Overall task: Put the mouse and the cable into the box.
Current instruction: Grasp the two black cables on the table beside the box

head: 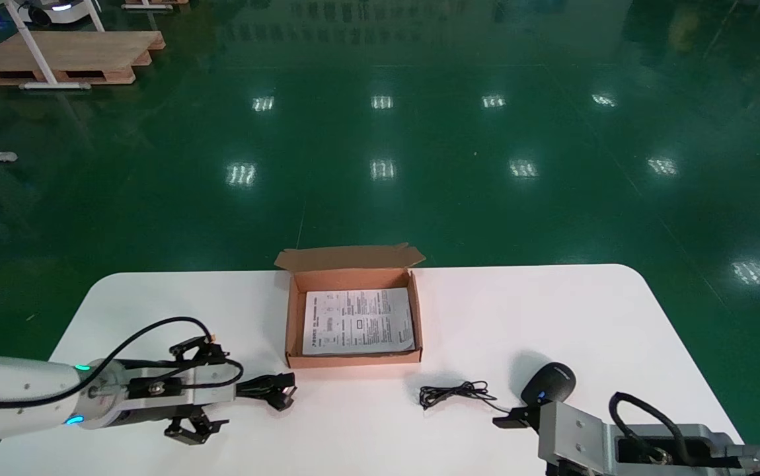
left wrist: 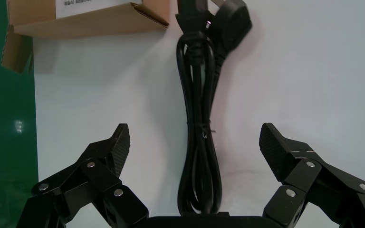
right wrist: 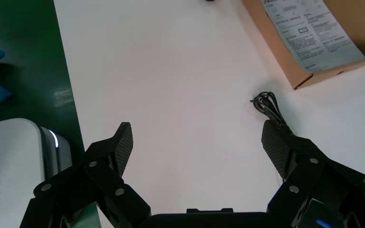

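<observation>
An open cardboard box (head: 353, 360) with a printed leaflet (head: 358, 322) inside stands mid-table. To its left lies a bundled black cable (head: 266, 386), stretched lengthwise between the fingers of my left gripper (head: 220, 383). In the left wrist view that left gripper (left wrist: 195, 142) is open, with the cable (left wrist: 198, 118) in the gap and touching neither pad. The black mouse (head: 550, 382) sits right of the box, its thin cord (head: 453, 393) coiled beside it. My right gripper (head: 517, 418) hovers just in front of the mouse. In the right wrist view this gripper (right wrist: 197, 142) is open and empty; the cord (right wrist: 267, 105) shows, the mouse only partly.
The white table (head: 519, 311) has rounded corners and ends just behind the box flap (head: 347, 256). Green floor lies beyond, with a wooden pallet (head: 63, 59) far back left. A box corner (left wrist: 85, 19) sits near the cable's plug end.
</observation>
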